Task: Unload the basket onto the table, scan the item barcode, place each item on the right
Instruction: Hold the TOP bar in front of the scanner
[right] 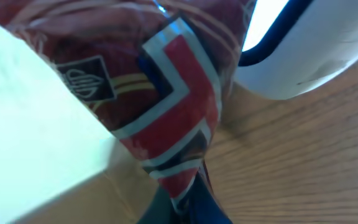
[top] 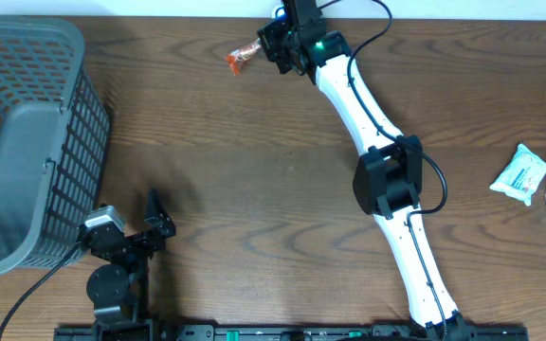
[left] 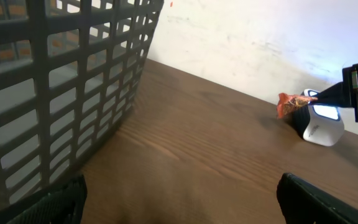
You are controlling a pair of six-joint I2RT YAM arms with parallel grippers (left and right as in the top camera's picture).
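Orange-red packet [top: 242, 57]: loc? (Op)

Far edge of table [top: 235, 189], left of centre in overhead view. Well apart from basket [top: 74, 123]. (Me)

Held? (Op)

Yes. My R gripper [top: 265, 49] is pinched tight on one end of packet; the rest sticks out to the left in overhead view. R arm is stretched fwd across table. (Me)

Pos. rel. to scanner? (Op)

L wrist view: packet [left: 288, 104] is just beside white scanner [left: 321, 127], at its lit window, w/ R gripper [left: 328, 94] reaching in from the right. R wrist view: packet [right: 166, 93] fills most of frame, red/white/blue print w/ small dark logo; scanner [right: 303, 56] body at upper right, bright window next to packet. Contact btw. packet and scanner: cannot tell. Barcode side: cannot tell. (Me)

L gripper? (Op)

My L gripper [top: 156, 216] is spread wide, holding nothing. It sits at front-left of table, near basket. L wrist view: fingers [left: 55, 199] show at the lower corners, basket [left: 61, 81] wall at left, bare wood btw. them. (Me)

Other items? (Op)

White pouch [top: 521, 173] near right edge of table, well apart from both grippers. (Me)
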